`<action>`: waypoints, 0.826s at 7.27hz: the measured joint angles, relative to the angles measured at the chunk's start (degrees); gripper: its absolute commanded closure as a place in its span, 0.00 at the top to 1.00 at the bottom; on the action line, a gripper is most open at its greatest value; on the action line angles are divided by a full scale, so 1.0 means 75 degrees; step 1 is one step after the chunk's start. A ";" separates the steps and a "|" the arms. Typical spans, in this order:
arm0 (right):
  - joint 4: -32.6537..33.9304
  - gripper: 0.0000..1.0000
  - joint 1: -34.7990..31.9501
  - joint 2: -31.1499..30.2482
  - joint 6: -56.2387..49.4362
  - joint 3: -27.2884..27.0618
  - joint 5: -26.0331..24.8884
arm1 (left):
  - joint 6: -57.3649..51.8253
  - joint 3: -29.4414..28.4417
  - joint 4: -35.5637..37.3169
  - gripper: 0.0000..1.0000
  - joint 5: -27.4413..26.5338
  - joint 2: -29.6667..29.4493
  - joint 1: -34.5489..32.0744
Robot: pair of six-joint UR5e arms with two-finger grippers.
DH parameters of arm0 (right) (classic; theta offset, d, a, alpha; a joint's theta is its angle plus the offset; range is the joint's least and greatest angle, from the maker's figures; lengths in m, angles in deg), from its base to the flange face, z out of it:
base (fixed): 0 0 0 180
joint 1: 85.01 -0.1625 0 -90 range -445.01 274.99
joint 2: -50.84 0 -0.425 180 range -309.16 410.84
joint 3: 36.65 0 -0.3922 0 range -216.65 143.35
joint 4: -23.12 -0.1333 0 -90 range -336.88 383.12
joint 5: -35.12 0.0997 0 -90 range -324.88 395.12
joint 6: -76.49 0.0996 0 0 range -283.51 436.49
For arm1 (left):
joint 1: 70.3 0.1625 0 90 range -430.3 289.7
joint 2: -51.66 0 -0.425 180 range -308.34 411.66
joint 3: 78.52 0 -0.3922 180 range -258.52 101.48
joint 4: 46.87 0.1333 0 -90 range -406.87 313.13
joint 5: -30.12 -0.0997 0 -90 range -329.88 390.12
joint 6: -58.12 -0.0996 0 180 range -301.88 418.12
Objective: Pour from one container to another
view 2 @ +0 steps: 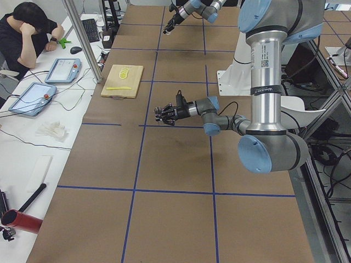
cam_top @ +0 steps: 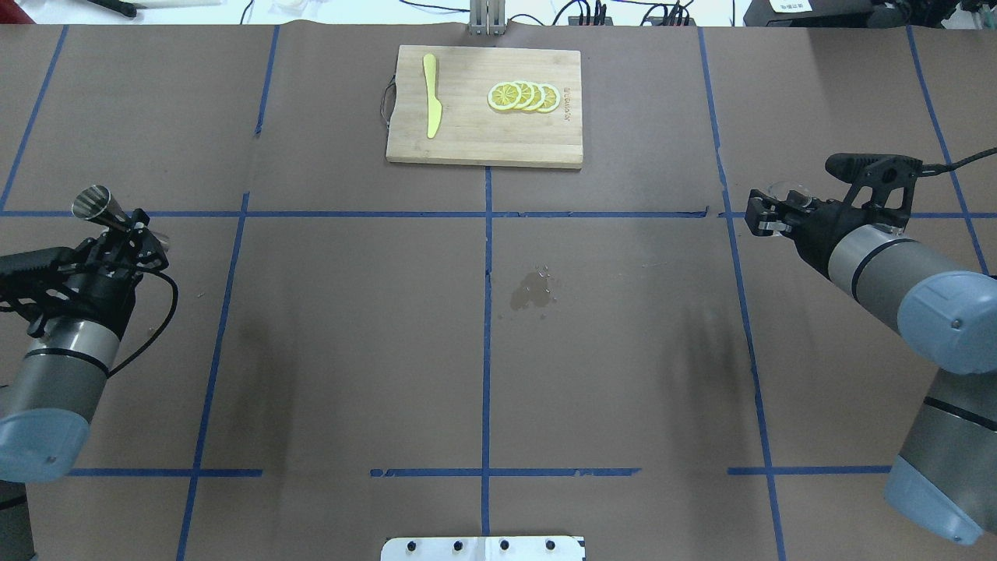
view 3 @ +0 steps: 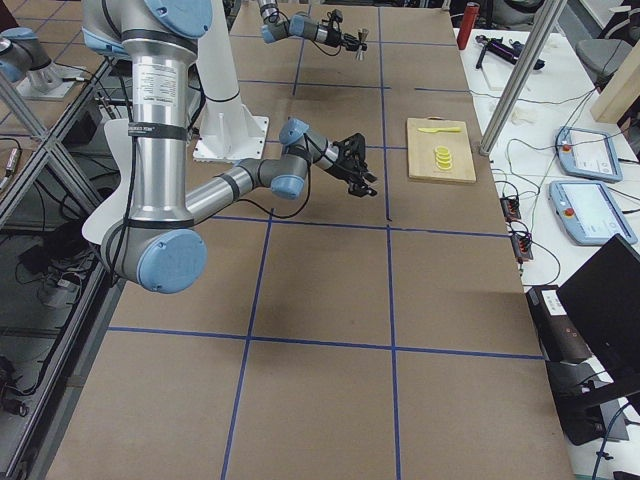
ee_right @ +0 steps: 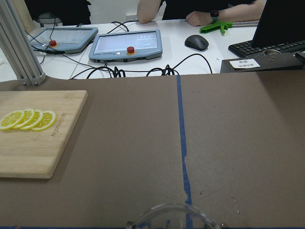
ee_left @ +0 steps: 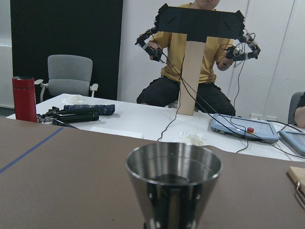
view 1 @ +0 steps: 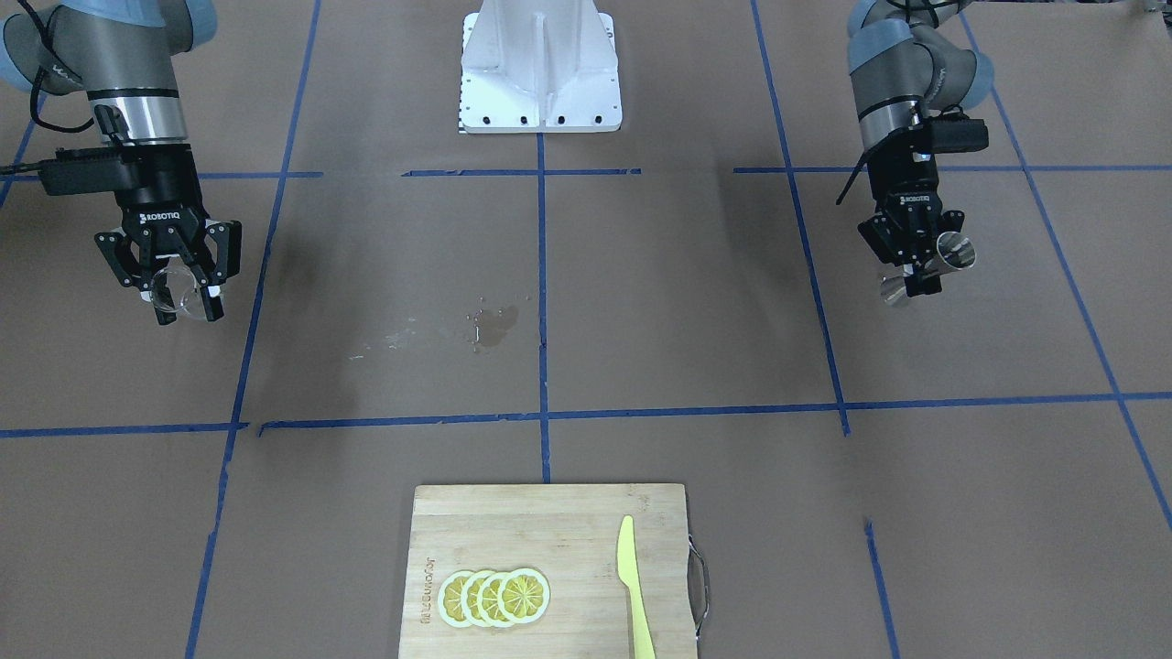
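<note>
right hand [view 1: 188, 297]: gripping glass cup [view 1: 174, 291];
left hand [view 1: 923, 279]: clamped on jigger [view 1: 959, 249];
progress: both held, far apart; pour already over

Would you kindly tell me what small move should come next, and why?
Probably lower the left claw to set the steel jigger down on the table: jigger and glass cup are both gripped, but hang at opposite sides of the table, with the pour already over.
</note>
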 measured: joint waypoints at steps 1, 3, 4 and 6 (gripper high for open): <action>-0.0160 0.00 0.0010 -0.0037 0.0000 0.0043 -0.0010 | 0.0202 -0.0273 0.0005 0.00 -0.0363 -0.0019 0.0267; -0.0241 0.00 0.0011 -0.0057 0.0003 0.0048 -0.0033 | 0.0538 -0.0814 0.0016 0.00 -0.0929 -0.0117 0.0611; -0.0251 0.00 0.0012 -0.0080 0.0007 0.0049 -0.0034 | 0.0591 -0.1013 0.0019 0.00 -0.1090 -0.0225 0.0756; -0.0261 0.00 0.0014 -0.0101 0.0009 0.0051 -0.0032 | 0.0615 -0.1254 0.0028 0.10 -0.1180 -0.0479 0.0974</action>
